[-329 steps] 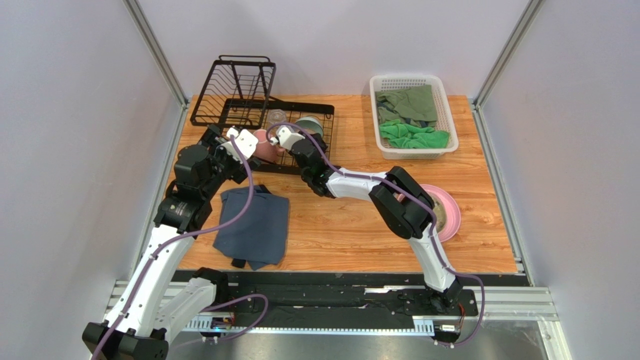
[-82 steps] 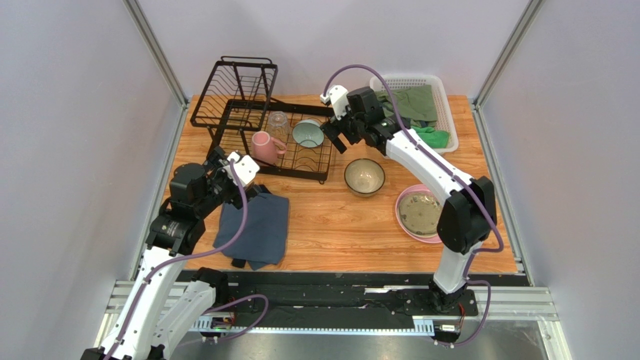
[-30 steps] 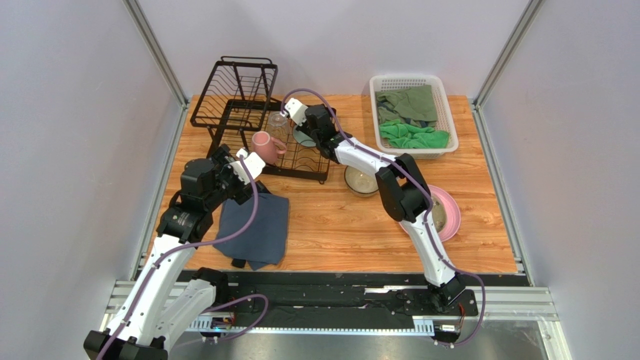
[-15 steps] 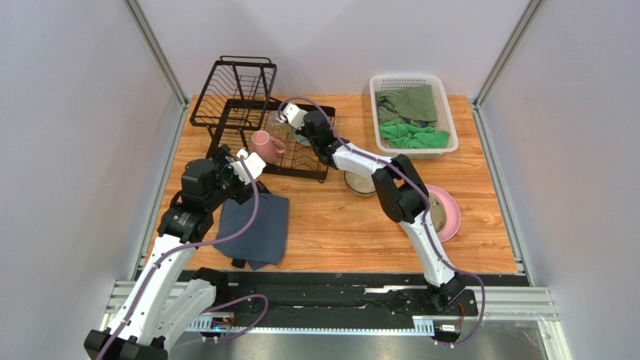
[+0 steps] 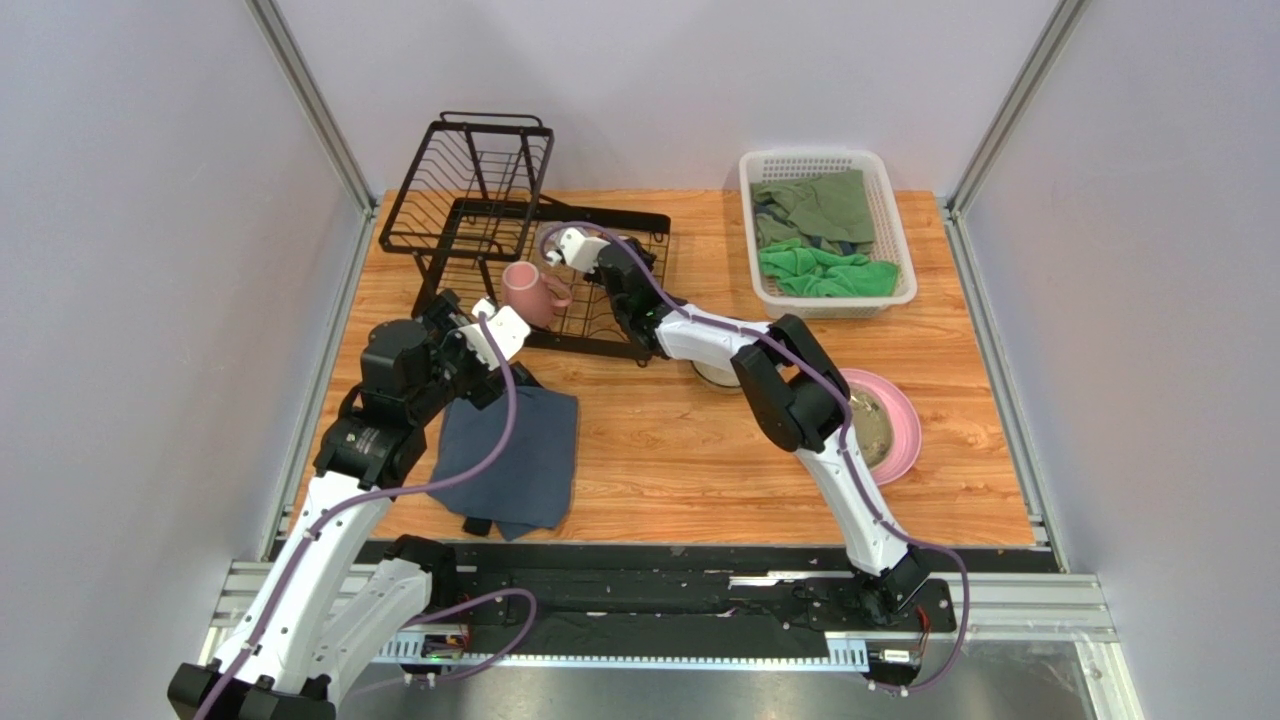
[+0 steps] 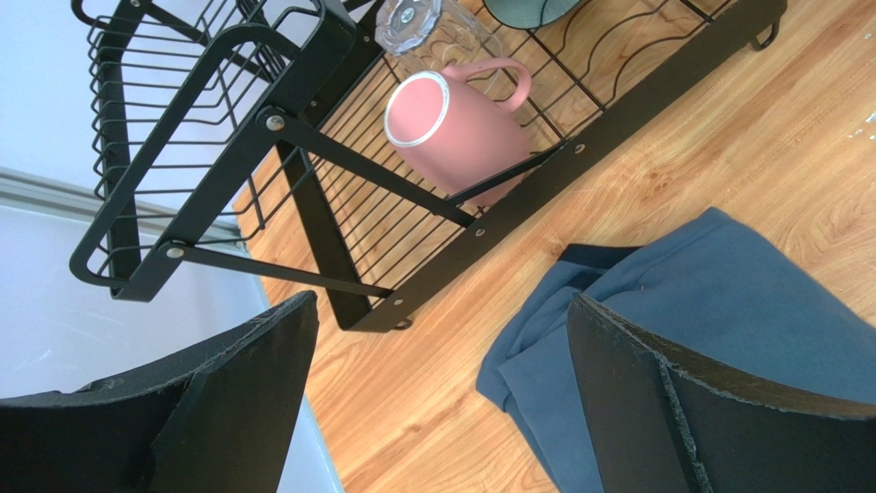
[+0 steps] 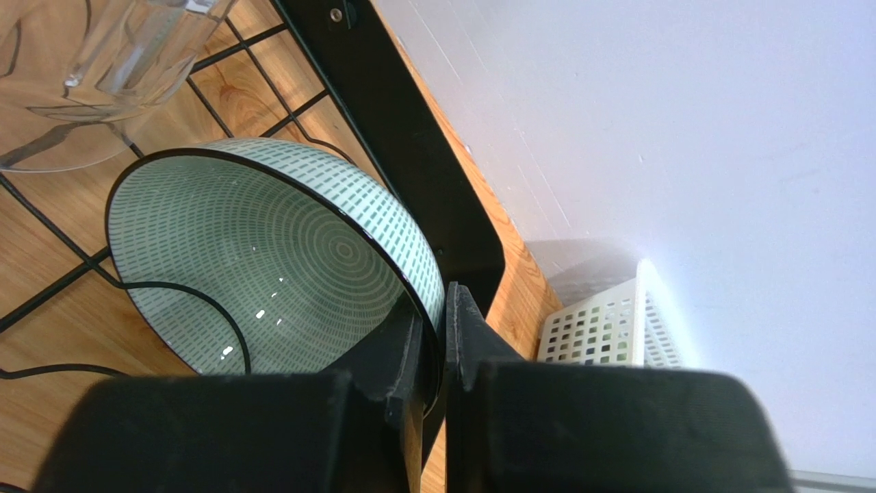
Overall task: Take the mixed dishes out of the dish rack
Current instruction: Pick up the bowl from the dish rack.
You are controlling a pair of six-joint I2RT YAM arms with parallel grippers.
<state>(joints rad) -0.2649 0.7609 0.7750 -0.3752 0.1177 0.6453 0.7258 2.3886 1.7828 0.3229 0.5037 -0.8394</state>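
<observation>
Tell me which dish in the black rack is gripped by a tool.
The teal-patterned bowl: the right tool is shut on its rim. The pink mug and the clear glass are touched by no tool.

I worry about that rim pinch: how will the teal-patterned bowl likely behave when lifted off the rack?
The bowl shows glossy highlights, so it may slip in the right pincer, shut on only its rim. Held at one edge, it may tilt or swing. It looks ceramic: rigid, could chip against the rack wires.
</observation>
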